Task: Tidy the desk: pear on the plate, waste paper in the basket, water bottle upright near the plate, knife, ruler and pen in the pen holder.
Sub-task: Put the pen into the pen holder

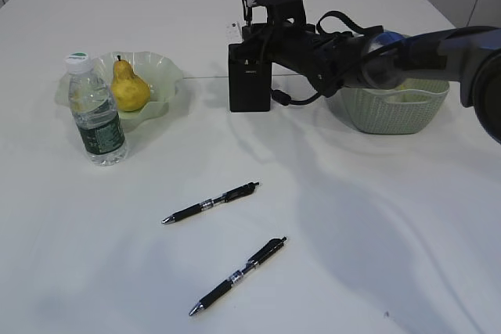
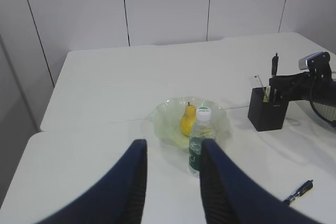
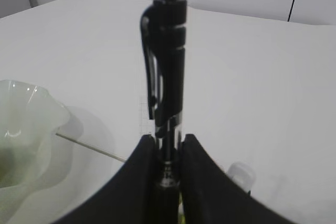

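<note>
- Two arms observed. Right arm [image 1: 407, 56] reaches in low from the table's right edge, stretched leftward across the basket; its gripper [image 3: 167, 153] sits over the pen holder. Left gripper [image 2: 170, 182] hangs above the table's near-left area, fingers pointed toward the far edge.
- Table [image 1: 376, 232]: white, carries all items.
- Basket [image 1: 389, 107]: sage green, near the far right edge, largely hidden by the right arm; contents cannot be judged.
- Plate [image 1: 160, 76]: pale green, ruffled, near the far left edge; the pear [image 1: 128, 86] sits in it, stem up.
- Water bottle [image 1: 94, 111]: upright, just beside the plate on its near side.
- Pen holder [image 1: 249, 80]: black, near mid-table toward the far edge; slim items stand in it, not identifiable.
- Right jaws: narrowly parted, a black pen [image 3: 165, 72] standing upright between the fingers, close against them; whether it is gripped cannot be told.
- Left jaws: partly open, nothing between them.
- Two more black pens lie loose toward the near edge: one [image 1: 210, 203] mid-table, another [image 1: 237, 275] nearer the edge.
</note>
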